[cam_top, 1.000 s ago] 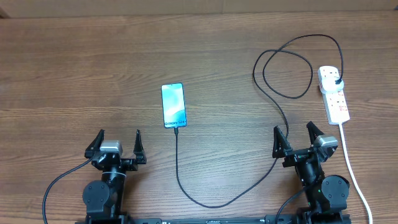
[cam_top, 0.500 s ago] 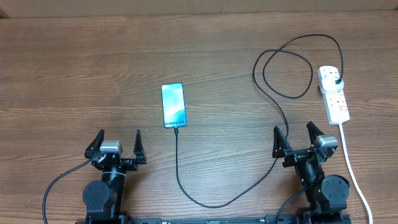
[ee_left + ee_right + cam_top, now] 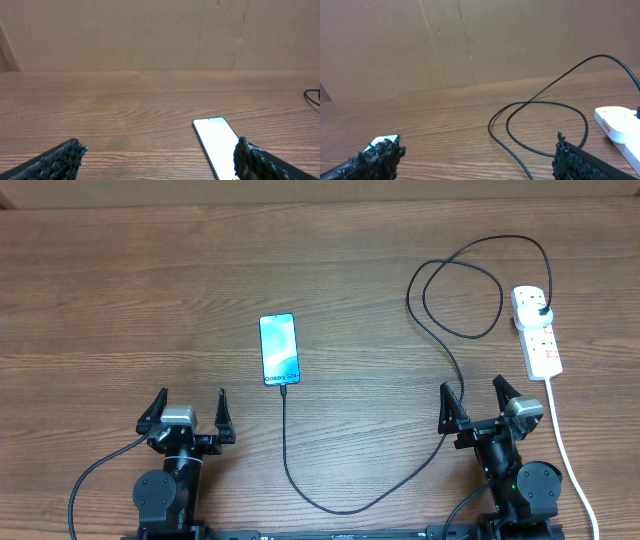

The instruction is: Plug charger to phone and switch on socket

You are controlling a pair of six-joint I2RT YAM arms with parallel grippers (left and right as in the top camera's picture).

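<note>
The phone (image 3: pixel 280 350) lies flat mid-table with its light-blue screen up; it also shows in the left wrist view (image 3: pixel 217 145). The black charger cable (image 3: pixel 284 430) meets the phone's near short edge, loops along the table front, curls at the far right and ends in a plug head (image 3: pixel 541 310) seated in the white socket strip (image 3: pixel 540 340). My left gripper (image 3: pixel 190 402) stands open near the table's front, just left of the phone and nearer than it. My right gripper (image 3: pixel 472 390) stands open beside the cable, nearer than the socket (image 3: pixel 617 122). Neither holds anything.
The strip's thick white cord (image 3: pixel 565 450) runs toward the front edge, to the right of my right arm. A brown cardboard wall (image 3: pixel 150 35) closes the far side of the wooden table (image 3: pixel 120 300). The cable's loop (image 3: pixel 526 102) lies ahead of my right gripper (image 3: pixel 477 145).
</note>
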